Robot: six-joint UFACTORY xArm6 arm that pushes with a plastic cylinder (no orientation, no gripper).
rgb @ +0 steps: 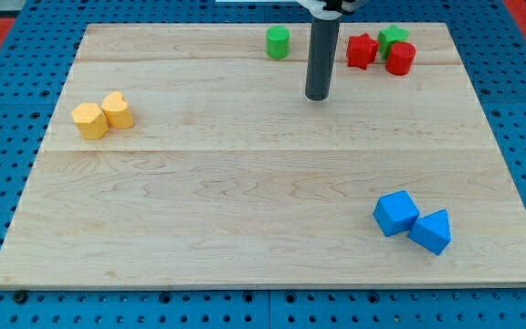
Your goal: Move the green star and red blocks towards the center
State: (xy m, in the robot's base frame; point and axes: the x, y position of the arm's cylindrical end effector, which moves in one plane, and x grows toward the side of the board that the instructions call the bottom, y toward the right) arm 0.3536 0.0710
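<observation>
Nearest you, by the board's (245,228) bottom right corner, lie a blue cube (395,212) and a blue wedge-like block (430,230), touching. Farther back, near the left edge, two yellow blocks (103,115) sit pressed together. Farther still, my tip (317,95) rests on the wood just below the top edge, bare, grasping nothing. Your task pieces lie to its right by the top edge: the red star-like block (362,50) closest, then the red cylinder (400,58), with the green star (392,37) tucked behind them. A green cylinder (278,42) stands to the tip's upper left.
</observation>
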